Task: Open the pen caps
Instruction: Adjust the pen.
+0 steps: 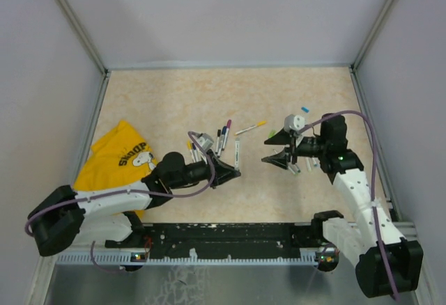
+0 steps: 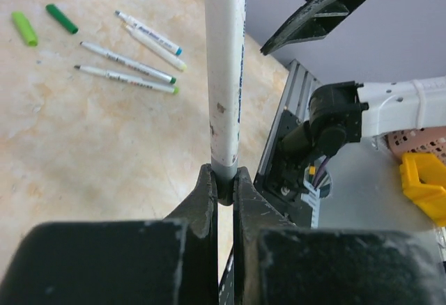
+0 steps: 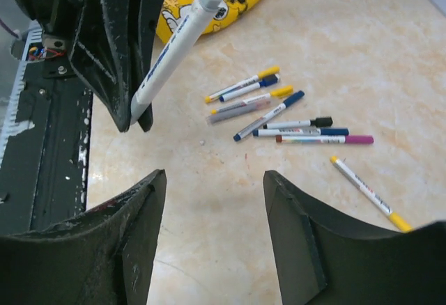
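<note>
My left gripper (image 2: 224, 183) is shut on the grey lower end of a white pen (image 2: 224, 75), which stands up out of the jaws. In the top view this pen (image 1: 237, 153) rises from the left gripper (image 1: 233, 173) near the table's middle. My right gripper (image 3: 214, 180) is open with nothing between its fingers; it hangs just right of the held pen (image 3: 171, 51). From above, the right gripper (image 1: 272, 149) faces the left one across a small gap. Two loose green pen caps (image 2: 24, 28) lie on the table. A small blue cap (image 1: 304, 109) lies further back.
Several pens (image 3: 279, 110) lie in a cluster behind the left gripper, and one with yellow ends (image 3: 366, 192) lies apart. More pens (image 2: 129, 61) lie near the green caps. A yellow cloth (image 1: 118, 155) is at the left. Walls enclose the table.
</note>
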Robot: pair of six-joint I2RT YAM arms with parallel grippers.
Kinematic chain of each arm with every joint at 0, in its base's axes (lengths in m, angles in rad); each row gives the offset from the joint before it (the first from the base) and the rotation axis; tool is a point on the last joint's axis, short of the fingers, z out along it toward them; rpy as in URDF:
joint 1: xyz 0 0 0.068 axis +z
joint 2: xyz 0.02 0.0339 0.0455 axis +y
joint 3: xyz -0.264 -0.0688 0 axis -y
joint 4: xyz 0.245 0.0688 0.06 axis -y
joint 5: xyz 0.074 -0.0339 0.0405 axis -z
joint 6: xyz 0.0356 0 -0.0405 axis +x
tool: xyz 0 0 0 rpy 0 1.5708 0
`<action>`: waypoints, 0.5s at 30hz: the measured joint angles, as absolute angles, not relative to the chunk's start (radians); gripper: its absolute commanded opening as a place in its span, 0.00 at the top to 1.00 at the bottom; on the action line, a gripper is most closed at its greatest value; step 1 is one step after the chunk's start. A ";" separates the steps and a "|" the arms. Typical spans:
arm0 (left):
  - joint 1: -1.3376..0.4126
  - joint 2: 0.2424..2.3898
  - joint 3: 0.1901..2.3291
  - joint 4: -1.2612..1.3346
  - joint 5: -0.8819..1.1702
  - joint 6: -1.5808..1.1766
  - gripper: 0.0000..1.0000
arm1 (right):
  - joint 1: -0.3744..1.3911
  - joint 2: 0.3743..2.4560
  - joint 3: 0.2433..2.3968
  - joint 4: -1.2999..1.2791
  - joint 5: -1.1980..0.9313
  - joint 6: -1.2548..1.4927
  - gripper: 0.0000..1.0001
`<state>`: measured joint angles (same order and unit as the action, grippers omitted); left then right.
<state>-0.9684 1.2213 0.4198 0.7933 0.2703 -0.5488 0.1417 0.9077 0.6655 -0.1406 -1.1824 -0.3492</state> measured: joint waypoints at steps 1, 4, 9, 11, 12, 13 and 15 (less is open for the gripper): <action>-0.965 1.178 0.418 0.730 0.271 -0.534 1.00 | 0.142 0.901 0.677 -0.210 -1.194 -0.437 0.42; -0.940 1.088 0.417 0.572 0.290 -0.495 1.00 | 0.142 0.899 0.718 -0.406 -1.213 -0.696 0.41; -0.884 1.078 0.419 0.386 0.368 -0.446 0.99 | 0.142 0.899 0.785 -0.666 -1.192 -1.070 0.39; -0.873 1.109 0.426 0.334 0.408 -0.432 0.99 | 0.142 0.899 0.799 -0.728 -1.165 -1.180 0.39; -0.872 1.129 0.434 0.314 0.427 -0.425 0.99 | 0.143 0.899 0.804 -0.753 -1.146 -1.234 0.38; -0.871 1.153 0.448 0.290 0.450 -0.417 0.99 | 0.147 0.900 0.808 -0.775 -1.128 -1.284 0.38; -0.871 1.194 0.478 0.257 0.491 -0.402 1.00 | 0.157 0.902 0.813 -0.809 -1.093 -1.360 0.38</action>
<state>-0.8715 1.1938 0.4782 0.2569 0.4911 -0.4023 0.1574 0.9024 0.8127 -0.8093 -1.0931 -1.3598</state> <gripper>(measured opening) 0.044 0.617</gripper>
